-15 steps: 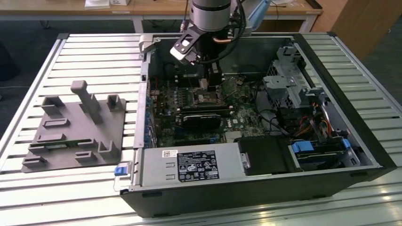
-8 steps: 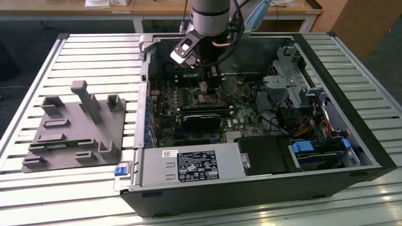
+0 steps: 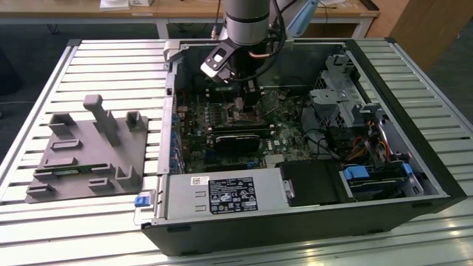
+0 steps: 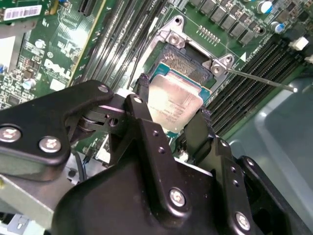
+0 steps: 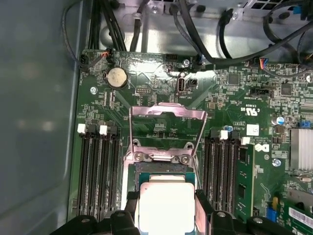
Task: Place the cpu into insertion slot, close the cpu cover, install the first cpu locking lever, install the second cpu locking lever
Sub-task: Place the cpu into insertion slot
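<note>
The gripper [image 4: 171, 113] is closed on the cpu [image 4: 173, 100]. Its two black fingers [image 4: 200, 129] pinch opposite edges of the chip, whose dull metal top faces the wrist cameras. In both wrist views the chip hangs over the near part of the insertion slot [image 4: 190, 68]. It looks to be held just above the slot, not seated, since a strip of the slot's contact field shows past the chip's far edge. The chip's edges run roughly parallel to the slot's rim, so the slot lies straight below the gripper and slightly ahead of it.

Past the slot in the first wrist view, the cpu cover [image 5: 167, 111] stands raised on its hinge at the slot's far edge, with its frame open. A thin locking lever [image 4: 259, 79] juts away from one corner of the slot, unlatched. Memory slots [image 5: 98, 171] flank the slot on both sides, and a coin cell [image 5: 116, 77] sits on the motherboard [image 5: 146, 73] beyond the cover. In the exterior view the gripper [image 3: 247, 102] reaches down into the open computer case [image 3: 296, 227] over the slot.
</note>
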Controlling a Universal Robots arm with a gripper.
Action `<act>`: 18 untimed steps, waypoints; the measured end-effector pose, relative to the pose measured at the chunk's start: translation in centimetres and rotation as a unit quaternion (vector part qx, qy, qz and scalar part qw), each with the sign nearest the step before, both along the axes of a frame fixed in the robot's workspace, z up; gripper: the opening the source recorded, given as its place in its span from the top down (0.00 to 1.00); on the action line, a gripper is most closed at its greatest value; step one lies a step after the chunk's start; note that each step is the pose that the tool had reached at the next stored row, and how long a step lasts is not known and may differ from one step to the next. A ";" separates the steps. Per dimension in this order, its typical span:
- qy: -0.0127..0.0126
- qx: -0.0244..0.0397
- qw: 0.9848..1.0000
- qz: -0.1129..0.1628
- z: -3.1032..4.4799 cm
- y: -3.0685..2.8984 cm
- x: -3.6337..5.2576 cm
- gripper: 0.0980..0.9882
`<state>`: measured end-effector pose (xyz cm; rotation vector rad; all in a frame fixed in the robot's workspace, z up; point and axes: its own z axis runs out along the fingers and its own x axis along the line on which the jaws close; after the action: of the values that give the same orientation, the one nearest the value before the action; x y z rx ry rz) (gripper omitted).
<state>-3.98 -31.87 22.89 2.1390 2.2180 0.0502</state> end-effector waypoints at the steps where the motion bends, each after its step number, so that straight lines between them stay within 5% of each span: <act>1: 0.000 0.000 1.000 0.000 -0.15 0.00 0.00 0.51; 18: 0.000 0.000 1.000 -0.007 -2.30 0.02 -0.18 0.51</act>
<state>-4.16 -31.85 20.59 2.1537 2.2031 0.0491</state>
